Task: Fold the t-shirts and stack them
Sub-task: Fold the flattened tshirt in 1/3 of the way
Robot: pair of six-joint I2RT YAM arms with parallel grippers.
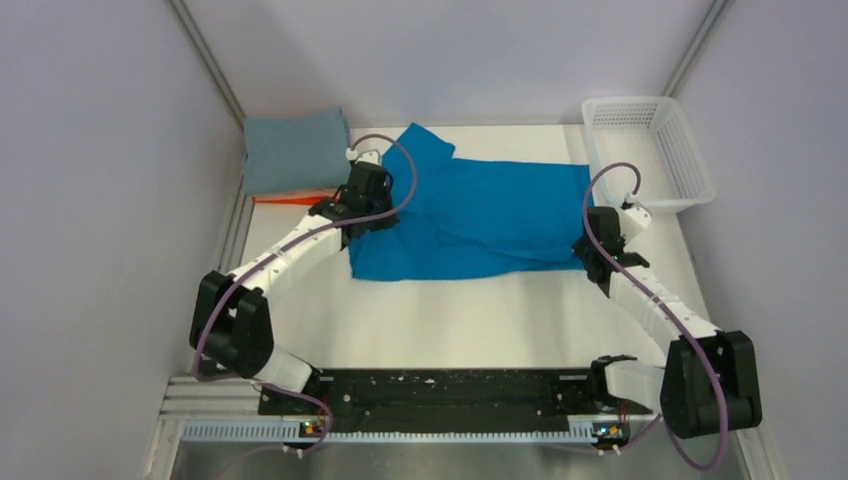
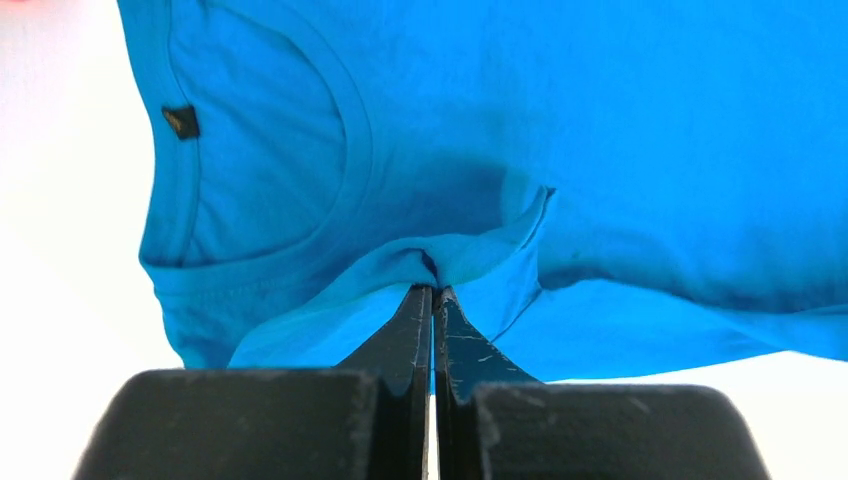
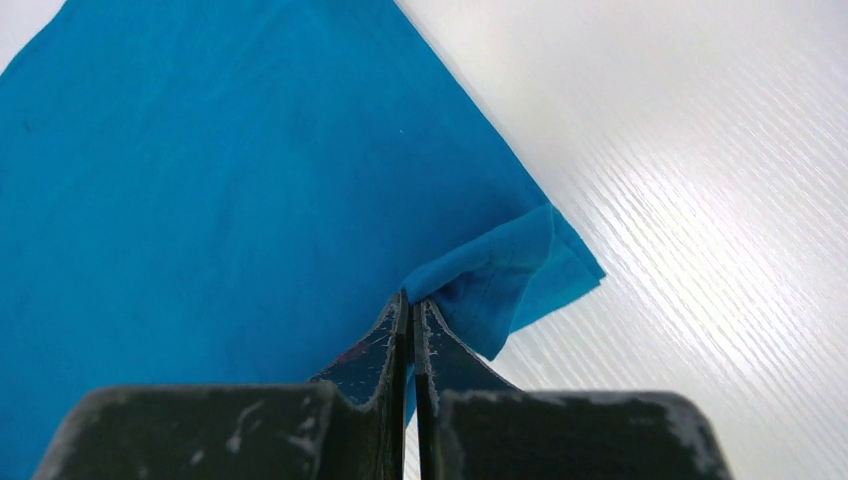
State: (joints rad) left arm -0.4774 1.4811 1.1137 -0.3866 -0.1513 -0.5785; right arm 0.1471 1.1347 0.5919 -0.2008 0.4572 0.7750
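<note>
1. Two hands are each closed on the bright blue t-shirt (image 1: 480, 215), which lies spread across the middle of the tabletop (image 1: 470, 320).
2. Left hand (image 2: 433, 290): its fingers are pressed together on a raised fold of cloth just below the neckline, at the shirt's left end.
3. Right hand (image 3: 411, 298): it is clamped on a lifted corner at the shirt's right end, with bare tabletop just beyond that edge.
4. A folded grey-blue t-shirt (image 1: 297, 150) sits at the far left, over an orange t-shirt (image 1: 290, 198) of which only a thin edge shows; both are near the left hand.
5. A white mesh basket (image 1: 645, 101) stands at the far right, just beside the blue shirt's far right corner.
6. Open tabletop runs between the shirt's near edge and the arm bases.
</note>
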